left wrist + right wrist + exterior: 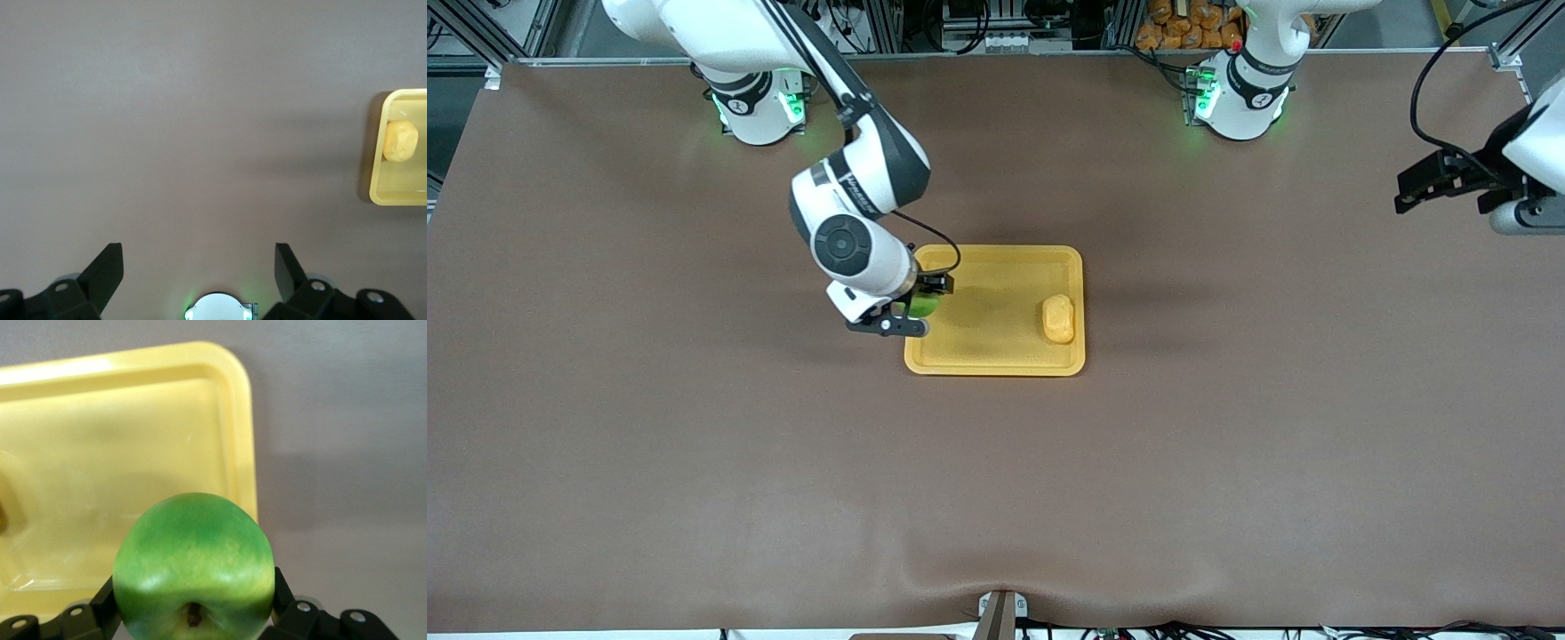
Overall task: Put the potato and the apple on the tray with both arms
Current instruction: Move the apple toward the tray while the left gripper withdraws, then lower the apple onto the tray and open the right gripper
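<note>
Apple (193, 567) sits clamped in the right end effector (919, 307), held over the tray (996, 356) at the edge toward the right arm's end of the worktop (694, 462). Potato (1058, 318) lies in the tray near the rim toward the left arm's end. Left end effector (200, 273) waits with fingers spread and nothing between them, over bare worktop, well apart from the tray
</note>
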### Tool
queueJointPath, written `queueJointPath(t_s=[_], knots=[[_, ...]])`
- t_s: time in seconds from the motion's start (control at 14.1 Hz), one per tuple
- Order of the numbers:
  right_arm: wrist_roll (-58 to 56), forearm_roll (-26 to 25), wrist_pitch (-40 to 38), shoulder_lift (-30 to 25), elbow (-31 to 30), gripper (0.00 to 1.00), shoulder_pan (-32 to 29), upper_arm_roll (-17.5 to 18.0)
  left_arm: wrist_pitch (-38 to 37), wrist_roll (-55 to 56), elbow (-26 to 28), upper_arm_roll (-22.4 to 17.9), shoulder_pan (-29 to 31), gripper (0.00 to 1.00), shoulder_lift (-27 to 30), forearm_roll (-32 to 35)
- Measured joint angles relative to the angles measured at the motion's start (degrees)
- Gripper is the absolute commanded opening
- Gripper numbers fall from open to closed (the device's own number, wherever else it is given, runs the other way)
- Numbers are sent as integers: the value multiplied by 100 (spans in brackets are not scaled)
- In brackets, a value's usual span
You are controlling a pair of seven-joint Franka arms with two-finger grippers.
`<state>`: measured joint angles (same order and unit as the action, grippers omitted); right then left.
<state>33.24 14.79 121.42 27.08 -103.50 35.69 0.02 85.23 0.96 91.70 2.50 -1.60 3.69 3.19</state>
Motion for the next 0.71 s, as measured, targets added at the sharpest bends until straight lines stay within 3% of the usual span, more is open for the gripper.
queueJointPath(t_s=[0.35, 0.57, 0.64, 0.71], knots=[[235, 1, 784, 491, -1, 0, 306, 0, -90, 0, 149, -3, -47, 100, 194, -4], [251, 1, 859, 622, 2, 0, 353, -4, -125, 34, 149, -3, -48, 100, 205, -6], [251, 1, 859, 627, 3, 2, 353, -12, -160, 59, 149, -3, -48, 100, 205, -7], [251, 1, 858, 630, 3, 10, 353, -15, -194, 78, 149, -1, -51, 100, 206, -8]])
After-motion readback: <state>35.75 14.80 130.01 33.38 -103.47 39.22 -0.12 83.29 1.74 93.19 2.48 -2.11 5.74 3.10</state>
